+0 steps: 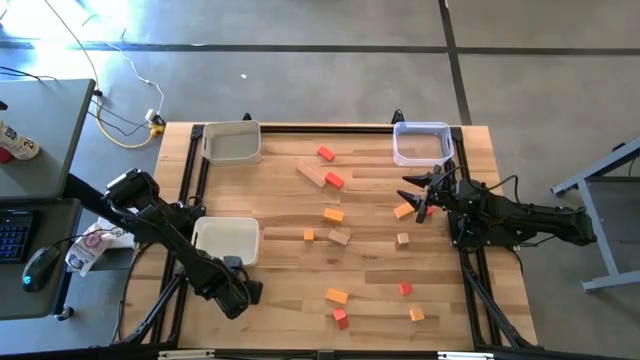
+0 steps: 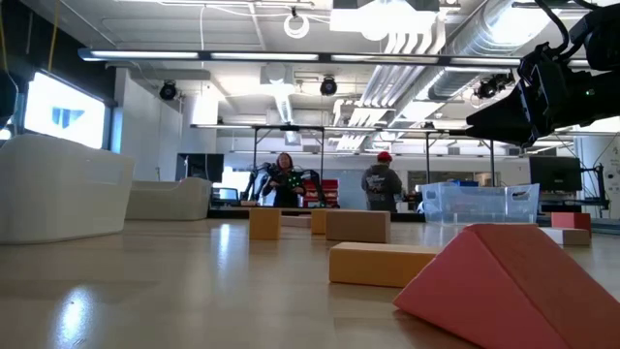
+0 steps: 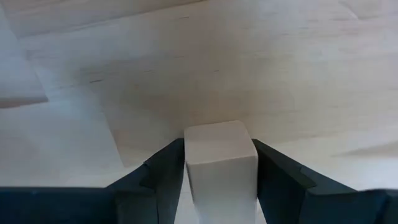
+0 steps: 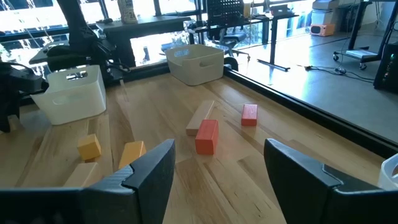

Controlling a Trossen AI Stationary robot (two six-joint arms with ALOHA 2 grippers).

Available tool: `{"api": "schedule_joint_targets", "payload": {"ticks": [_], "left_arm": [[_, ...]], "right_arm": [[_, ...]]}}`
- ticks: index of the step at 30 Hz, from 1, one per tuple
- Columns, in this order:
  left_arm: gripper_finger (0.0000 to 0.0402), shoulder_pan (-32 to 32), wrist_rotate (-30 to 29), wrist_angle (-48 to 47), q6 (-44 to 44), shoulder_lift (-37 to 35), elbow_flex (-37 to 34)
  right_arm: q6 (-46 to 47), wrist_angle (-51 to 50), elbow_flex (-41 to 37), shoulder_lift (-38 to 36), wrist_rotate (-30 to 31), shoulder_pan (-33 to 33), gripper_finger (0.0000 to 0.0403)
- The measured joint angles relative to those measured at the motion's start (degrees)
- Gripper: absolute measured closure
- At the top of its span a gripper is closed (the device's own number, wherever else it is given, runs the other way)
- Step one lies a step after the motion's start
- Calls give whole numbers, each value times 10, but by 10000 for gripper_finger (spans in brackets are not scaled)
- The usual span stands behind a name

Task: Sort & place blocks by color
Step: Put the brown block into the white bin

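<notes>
The high view looks straight down on the whole light wooden tabletop [image 1: 370, 265]. The low view sits at tabletop height, very near a red wooden wedge [image 2: 504, 281], facing level across into the room. The left wrist view looks steeply down, close on a plain light wooden cube [image 3: 221, 158]. The right wrist view faces across the tabletop; it shares the red wooden rectangular block [image 4: 206, 135] [image 1: 334, 180] with the high view.

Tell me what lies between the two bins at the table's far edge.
In the high view, one red block lies between the beige bin and the clear bin; otherwise bare wood.
</notes>
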Motion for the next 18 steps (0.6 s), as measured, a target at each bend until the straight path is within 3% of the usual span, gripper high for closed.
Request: {"api": "schedule_joint_targets", "payload": {"ticks": [6, 12, 18], "left_arm": [[296, 0, -2, 0, 34, -3, 0], [298, 2, -12, 6, 79, -9, -2], [291, 3, -98, 68, 137, -61, -3]], "right_arm": [[0, 0, 0, 0, 0, 0, 169], [0, 0, 0, 0, 0, 0, 169], [0, 0, 0, 0, 0, 0, 169]]}}
